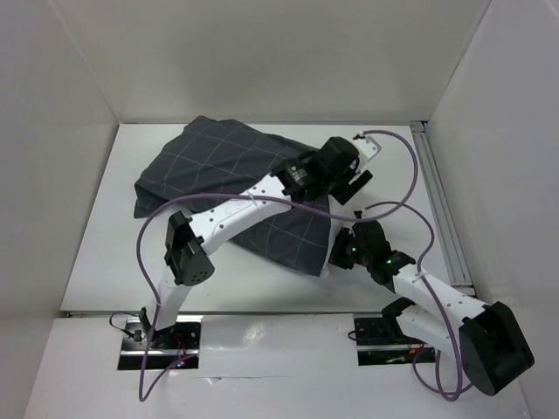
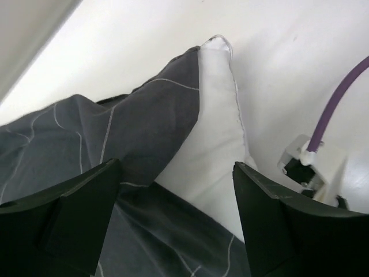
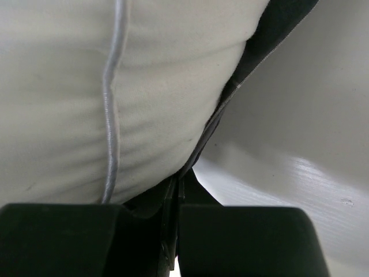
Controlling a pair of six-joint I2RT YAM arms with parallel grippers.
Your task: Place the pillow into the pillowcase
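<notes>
The grey pillowcase [image 1: 236, 175] covered most of the white pillow [image 2: 216, 138], mid-frame. The left gripper [image 2: 176, 170] gaped wide, empty, above the pillow's bare corner. The right gripper [image 3: 176, 210] pinched the pillowcase edge, lower right.

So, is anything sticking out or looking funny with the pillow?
Yes. A white corner of the pillow pokes out past the edge of the pillowcase, so it isn't fully covered. The pillowcase also lies rumpled and slanted on the table.
</notes>
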